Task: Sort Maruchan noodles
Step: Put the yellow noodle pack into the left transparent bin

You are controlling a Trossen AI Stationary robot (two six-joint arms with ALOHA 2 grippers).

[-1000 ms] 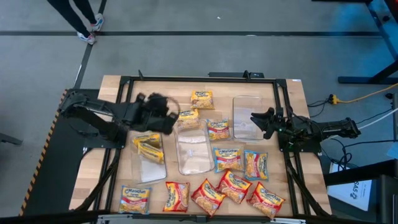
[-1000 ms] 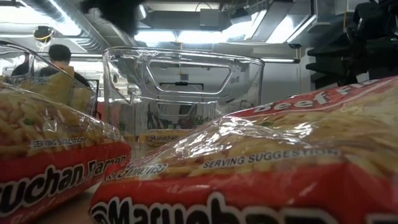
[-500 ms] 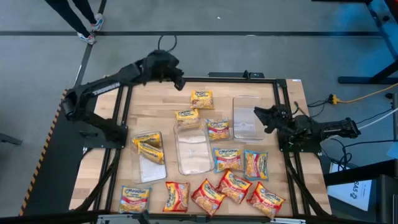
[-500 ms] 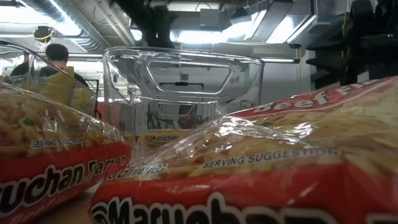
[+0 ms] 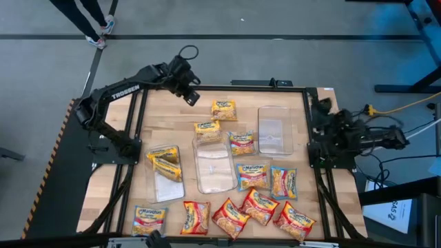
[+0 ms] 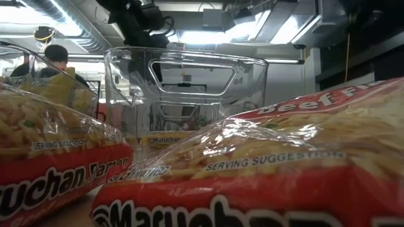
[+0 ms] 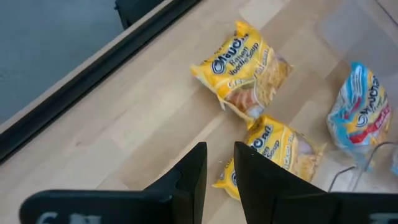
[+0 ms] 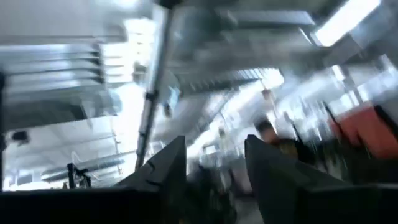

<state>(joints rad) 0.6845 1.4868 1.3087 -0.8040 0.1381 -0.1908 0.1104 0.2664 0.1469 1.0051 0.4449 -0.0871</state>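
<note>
Maruchan noodle packets lie flat on the wooden table. Two yellow ones (image 5: 223, 109) (image 5: 207, 129) are at the far middle, and yellow ones (image 5: 165, 162) lie in the left clear tray. Blue-edged ones (image 5: 252, 176) sit in the middle, red-orange ones (image 5: 258, 205) along the near edge. My left gripper (image 5: 190, 96) hangs open over the far left of the table, tipped down, empty. In its wrist view (image 7: 221, 168) the yellow packets (image 7: 245, 71) (image 7: 273, 146) lie just ahead. My right gripper (image 5: 325, 117) is drawn back at the right edge, open (image 8: 214, 162), pointing up at the ceiling.
Three clear trays stand on the table: left (image 5: 167, 184), middle (image 5: 214, 165), far right (image 5: 274, 129). A black frame (image 5: 207, 88) runs round the table. In the low view, red-orange packets (image 6: 265, 176) fill the foreground before a clear tray (image 6: 186, 101). A person (image 6: 57, 60) stands beyond the table.
My left gripper has swung from beside the left tray toward the table's far edge and tipped further down; it stays open and empty. My right gripper has pulled back toward the right edge, risen and tipped up toward the ceiling. The packets have not moved.
</note>
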